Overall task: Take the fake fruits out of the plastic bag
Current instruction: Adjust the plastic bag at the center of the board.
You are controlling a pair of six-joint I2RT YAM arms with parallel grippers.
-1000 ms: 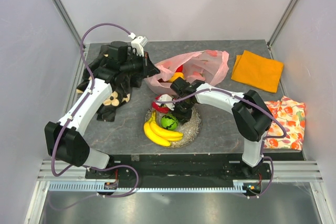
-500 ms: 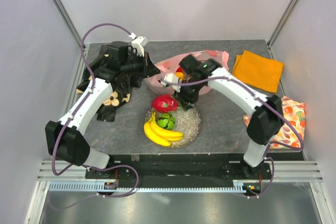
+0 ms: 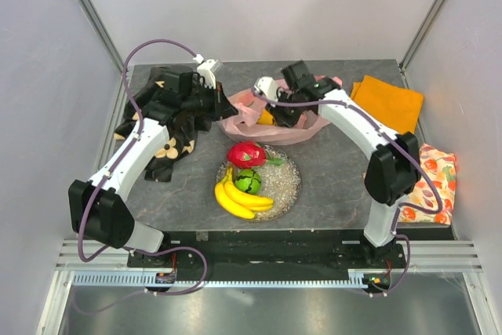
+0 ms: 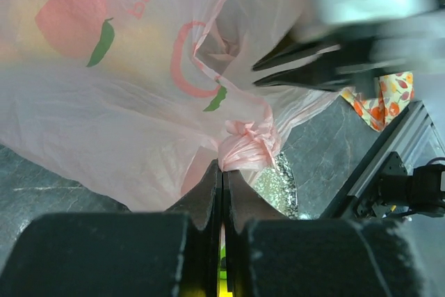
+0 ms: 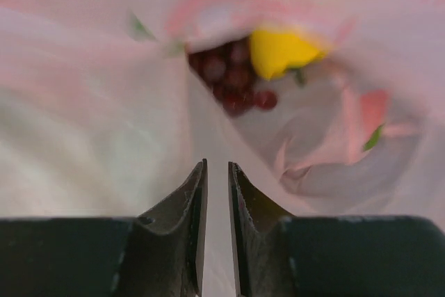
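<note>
The pink plastic bag [image 3: 314, 127] lies at the back of the table with its mouth held up. My left gripper [image 3: 225, 105] is shut on its bunched handle [image 4: 245, 145]. My right gripper [image 3: 281, 115] hangs in the bag's mouth, its jaws a narrow gap apart with nothing gripped [image 5: 217, 168]. Ahead of it inside the bag lie dark purple grapes [image 5: 233, 81] and a yellow fruit [image 5: 281, 50]. Outside the bag, a pink-red dragon fruit [image 3: 246, 154], a green ball [image 3: 251, 181] and a yellow banana bunch [image 3: 239, 198] rest on the glitter plate [image 3: 286, 186].
An orange cloth [image 3: 384, 103] lies at the back right and a floral cloth [image 3: 430, 182] at the right edge. A dark patterned cloth [image 3: 169, 147] lies under my left arm. The plate sits just in front of the bag.
My right gripper left the dragon fruit on the plate, rose and swung back into the bag's mouth. The left gripper kept its hold on the handle.
</note>
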